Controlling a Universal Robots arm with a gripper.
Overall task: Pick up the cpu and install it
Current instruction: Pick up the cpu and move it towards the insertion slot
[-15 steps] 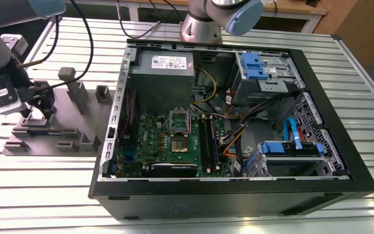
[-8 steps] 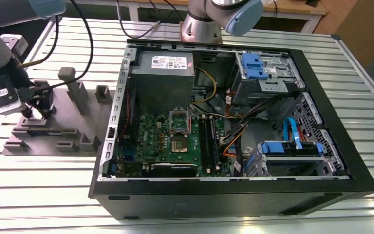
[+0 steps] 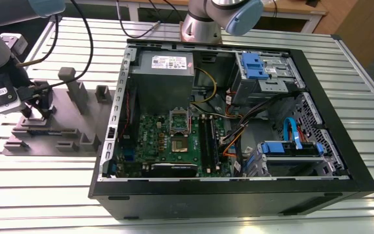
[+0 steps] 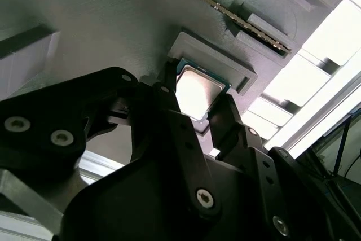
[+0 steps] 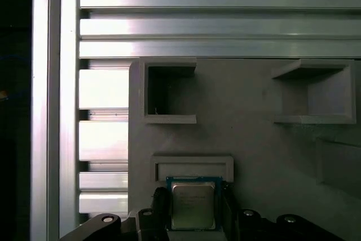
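At exterior view's left, low over grey fixture on table: hand, fingers closed against two opposite edges of cpu, no gap seen in both wrist views. Cpu flat, metal top up, directly between fingertips, just beside fixture's raised pocket rim; seated or lifted, unclear. Square, so no long axis. Motherboard socket inside open computer case well apart, toward exterior view's right.
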